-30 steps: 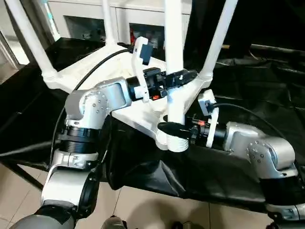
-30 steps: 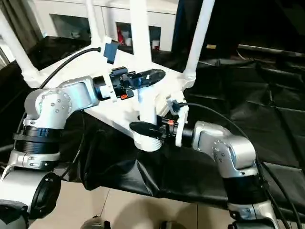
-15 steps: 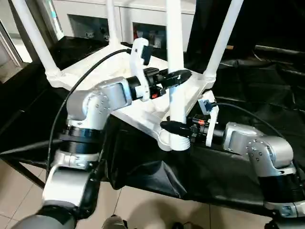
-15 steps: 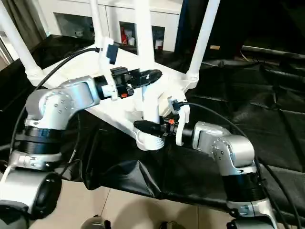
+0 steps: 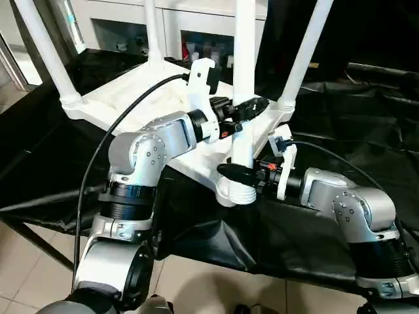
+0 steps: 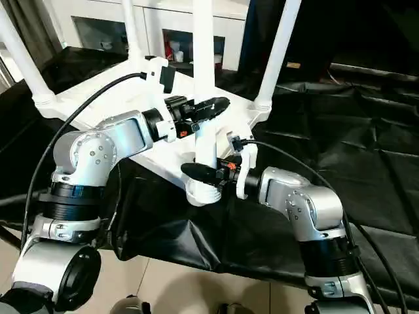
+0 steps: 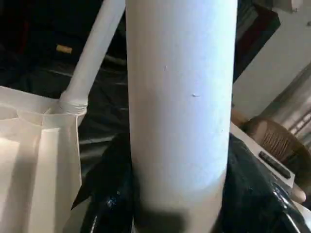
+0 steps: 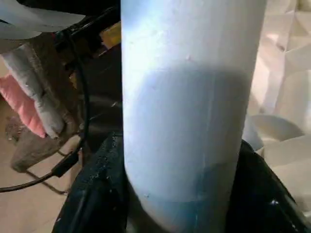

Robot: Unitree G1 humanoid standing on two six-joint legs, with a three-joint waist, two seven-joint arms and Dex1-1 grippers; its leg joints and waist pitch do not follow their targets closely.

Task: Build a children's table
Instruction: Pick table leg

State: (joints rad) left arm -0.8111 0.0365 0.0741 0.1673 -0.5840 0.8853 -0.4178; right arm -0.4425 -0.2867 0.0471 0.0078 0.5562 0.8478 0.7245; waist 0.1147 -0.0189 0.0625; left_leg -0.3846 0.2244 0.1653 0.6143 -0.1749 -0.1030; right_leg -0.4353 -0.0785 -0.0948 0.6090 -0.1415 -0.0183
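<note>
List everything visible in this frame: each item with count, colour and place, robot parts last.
Tabletop: one, white, upside down on the black cloth.
Legs: four, white, three standing up from the corner sockets; the near one, still out of its socket, is gripped.
Black cloth: one, covering the work surface.
Cabinet: one, white, glass doors, behind.
Left gripper: closed on the near leg, higher up.
Right gripper: closed on the near leg, just above its socket.

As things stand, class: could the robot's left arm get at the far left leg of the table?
Probably not at once: the left gripper is closed on the near leg, and the far left leg stands across the tabletop.
</note>
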